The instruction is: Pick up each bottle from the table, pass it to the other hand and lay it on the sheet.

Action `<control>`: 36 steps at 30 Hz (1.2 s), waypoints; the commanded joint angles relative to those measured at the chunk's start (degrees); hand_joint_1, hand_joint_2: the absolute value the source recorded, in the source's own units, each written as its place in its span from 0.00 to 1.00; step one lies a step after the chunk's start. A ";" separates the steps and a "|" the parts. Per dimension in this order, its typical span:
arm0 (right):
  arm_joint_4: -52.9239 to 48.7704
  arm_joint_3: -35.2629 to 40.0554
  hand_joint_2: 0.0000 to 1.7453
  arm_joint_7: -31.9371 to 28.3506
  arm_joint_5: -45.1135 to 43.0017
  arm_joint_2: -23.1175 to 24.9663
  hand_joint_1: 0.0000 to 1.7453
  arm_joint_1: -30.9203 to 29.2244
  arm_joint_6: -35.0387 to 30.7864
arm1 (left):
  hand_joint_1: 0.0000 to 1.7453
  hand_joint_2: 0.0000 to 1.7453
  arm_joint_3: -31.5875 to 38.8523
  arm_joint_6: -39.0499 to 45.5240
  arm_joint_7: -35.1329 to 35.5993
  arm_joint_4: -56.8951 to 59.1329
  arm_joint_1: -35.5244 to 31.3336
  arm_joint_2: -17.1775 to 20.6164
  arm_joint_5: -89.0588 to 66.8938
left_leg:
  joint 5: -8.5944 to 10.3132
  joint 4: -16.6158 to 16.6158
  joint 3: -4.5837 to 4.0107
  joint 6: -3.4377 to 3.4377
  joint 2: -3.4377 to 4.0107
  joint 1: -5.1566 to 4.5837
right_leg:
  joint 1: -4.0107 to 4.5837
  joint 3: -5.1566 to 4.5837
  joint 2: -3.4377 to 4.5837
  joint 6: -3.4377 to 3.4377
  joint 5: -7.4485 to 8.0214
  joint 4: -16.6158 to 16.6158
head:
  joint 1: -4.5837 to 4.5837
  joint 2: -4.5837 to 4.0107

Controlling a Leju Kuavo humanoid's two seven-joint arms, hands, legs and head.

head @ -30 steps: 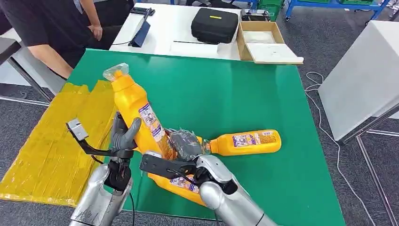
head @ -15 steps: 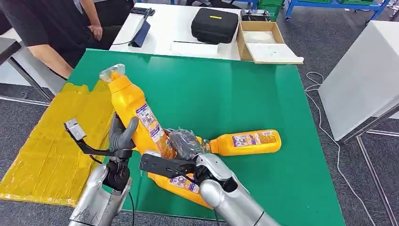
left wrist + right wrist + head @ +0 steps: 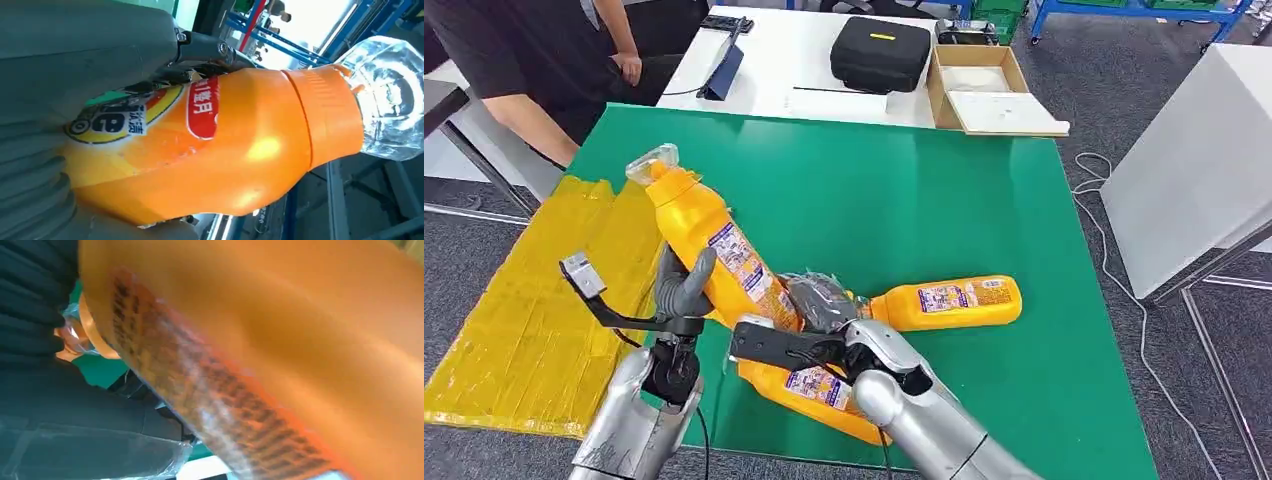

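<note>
In the lower middle of the head view, both hands meet on a tilted orange bottle [image 3: 714,250] whose clear cap [image 3: 651,163] points toward the upper left of the frame, above the edge where the green bench [image 3: 904,190] meets the yellow sheet [image 3: 534,320]. The left hand [image 3: 682,290] wraps the bottle's body from the left, its grey thumb lying up against the orange side; in the left wrist view the same bottle [image 3: 215,145] sits against the ribbed grey hand [image 3: 60,100], so the hold is firm. The right hand [image 3: 819,305], covered in crinkled clear film, sits at the bottle's lower end, just right of the label; its fingers are hidden there, and the right wrist view gives a blurred orange surface [image 3: 280,340] very close, so I cannot tell whether it grips or merely touches. A second bottle [image 3: 944,302] lies on its side on the bench at centre right, its neck toward the right hand. A third bottle [image 3: 809,390] lies on the bench near the bottom edge, partly under the right forearm. At the upper left a person [image 3: 544,60] stands beside the bench.
</note>
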 commanded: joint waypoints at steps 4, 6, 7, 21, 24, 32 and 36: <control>-4.82 -6.95 0.00 -1.64 -1.55 -5.53 0.00 1.00 -3.53 | 1.00 1.00 4.06 -1.99 -0.89 5.43 -2.03 2.51 1.17 | -0.01 0.00 0.10 -0.18 -0.06 0.02 | 0.01 0.11 -0.09 -0.10 -0.03 0.00 | 0.00 0.00; -4.83 -6.88 0.00 -1.61 -1.51 -5.31 0.00 1.15 -3.49 | 1.00 1.00 4.04 -1.96 -0.89 5.41 -2.06 2.34 1.17 | -0.01 -0.01 0.06 -0.14 -0.01 0.01 | 0.01 0.07 -0.03 -0.08 -0.01 -0.01 | 0.00 0.00; -4.71 -6.81 0.00 -1.57 -1.45 -5.08 0.00 1.19 -3.44 | 1.00 1.00 4.01 -1.94 -0.88 5.38 -2.09 2.21 1.15 | -0.03 0.01 0.13 -0.24 -0.02 0.00 | -0.01 0.13 -0.06 -0.13 -0.06 0.04 | 0.00 0.00; -28.66 -28.06 0.00 -13.61 -13.67 -8.70 0.00 13.09 -12.06 | 1.00 1.00 7.72 -4.31 -2.30 8.99 -2.39 3.99 2.34 | -0.06 0.04 0.08 -0.24 -0.14 -0.04 | -0.04 0.10 -0.15 -0.14 -0.11 0.06 | -0.02 0.00; -30.16 -29.46 0.00 -13.85 -13.92 -8.74 0.00 13.98 -12.17 | 1.00 1.00 8.42 -2.87 -3.63 8.66 -2.70 4.96 -0.20 | -0.06 0.04 0.06 -0.26 -0.10 -0.04 | -0.03 0.10 -0.13 -0.14 -0.10 0.05 | 0.02 0.00; -32.25 -31.86 0.00 -14.11 -13.11 -8.57 0.00 16.05 -11.51 | 1.00 1.00 12.86 6.47 -6.67 8.69 -7.08 7.23 -14.29 | -0.02 0.10 -0.03 -0.29 -0.12 0.00 | 0.01 -0.04 -0.15 -0.17 -0.07 0.10 | 0.02 0.00; -31.01 -31.51 0.00 -13.66 -12.82 -8.28 0.00 15.89 -9.83 | 1.00 1.00 13.37 31.92 -9.54 7.56 -11.20 10.93 -40.88 | 0.00 0.06 -0.07 -0.19 -0.05 0.00 | 0.02 -0.09 -0.11 -0.10 -0.02 0.09 | 0.00 0.00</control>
